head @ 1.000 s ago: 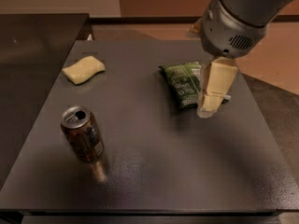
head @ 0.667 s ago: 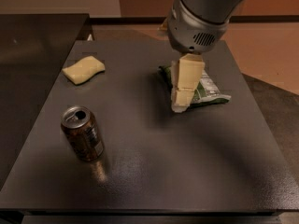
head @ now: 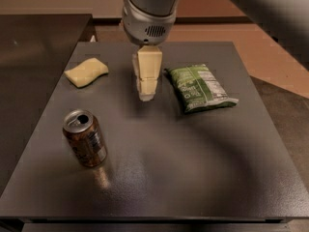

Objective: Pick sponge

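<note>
Cream blocky gripper point(head: 147, 96) hangs over dark grey table point(head: 193, 178), between pale yellow wavy-edged sponge point(head: 87, 72) at back left and green snack bag point(head: 198, 87), apart from both. Grip state: can't tell. Brown soda can point(head: 85, 138) upright, front left.

A dark table point(head: 193, 187) holds three things. The gripper point(head: 147, 96) hangs from a big gray arm and points down, a little toward 12 o'clock from the middle of the table. The yellow sponge point(head: 86, 72) lies flat at 10 o'clock from the gripper, not touching it. A green snack bag point(head: 199, 87) lies just beside the gripper at 3 o'clock. A brown soda can point(head: 85, 139) stands up at 8 o'clock, well apart from the sponge.
</note>
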